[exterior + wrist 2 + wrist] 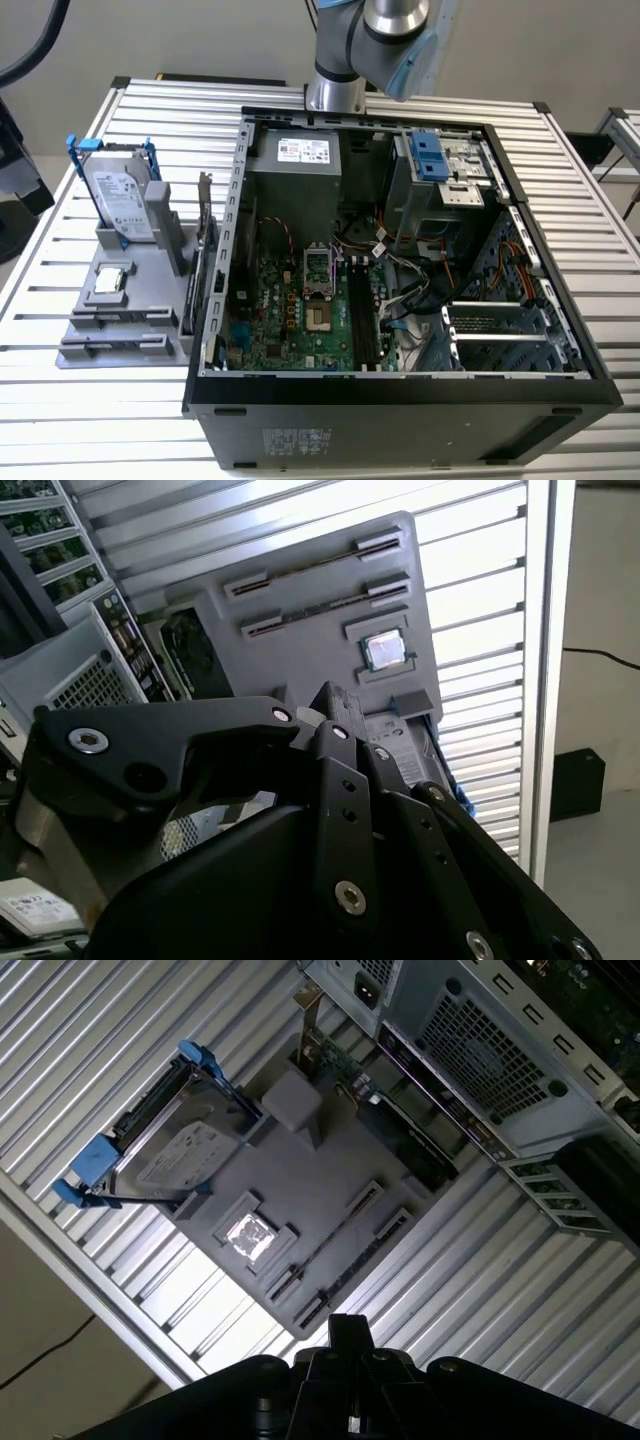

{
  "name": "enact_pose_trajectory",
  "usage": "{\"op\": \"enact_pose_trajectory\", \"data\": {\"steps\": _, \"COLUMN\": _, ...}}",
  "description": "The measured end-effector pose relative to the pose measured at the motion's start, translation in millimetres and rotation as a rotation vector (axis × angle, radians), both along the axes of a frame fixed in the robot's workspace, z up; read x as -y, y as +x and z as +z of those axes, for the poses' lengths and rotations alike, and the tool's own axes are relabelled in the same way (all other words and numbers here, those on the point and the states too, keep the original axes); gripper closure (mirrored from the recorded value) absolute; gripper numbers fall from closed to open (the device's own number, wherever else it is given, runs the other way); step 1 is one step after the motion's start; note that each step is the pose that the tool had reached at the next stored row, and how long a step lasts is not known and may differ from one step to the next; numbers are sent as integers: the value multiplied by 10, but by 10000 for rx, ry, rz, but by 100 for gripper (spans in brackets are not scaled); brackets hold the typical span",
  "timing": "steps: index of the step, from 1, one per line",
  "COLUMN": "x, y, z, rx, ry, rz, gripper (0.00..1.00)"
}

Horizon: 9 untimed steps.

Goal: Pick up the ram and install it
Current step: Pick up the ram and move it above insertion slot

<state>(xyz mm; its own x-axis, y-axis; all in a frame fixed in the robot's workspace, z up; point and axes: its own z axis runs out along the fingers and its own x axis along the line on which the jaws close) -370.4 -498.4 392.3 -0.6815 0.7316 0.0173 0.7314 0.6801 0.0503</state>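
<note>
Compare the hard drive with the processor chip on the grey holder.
The hard drive stands on edge, leaning; the processor chip lies flat in a square recess. The hard drive is a large rectangle, the processor chip a much smaller square. The hard drive sits in a blue bracket; the processor chip is bare. Both are silver and rest on the grey holder.
</note>
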Motion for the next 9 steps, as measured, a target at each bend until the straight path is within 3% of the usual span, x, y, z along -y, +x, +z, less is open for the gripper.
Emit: {"op": "enact_pose_trajectory", "data": {"steps": 9, "x": 0, "y": -1, "z": 0, "rx": 0, "ry": 0, "rz": -339, "gripper": 100}}
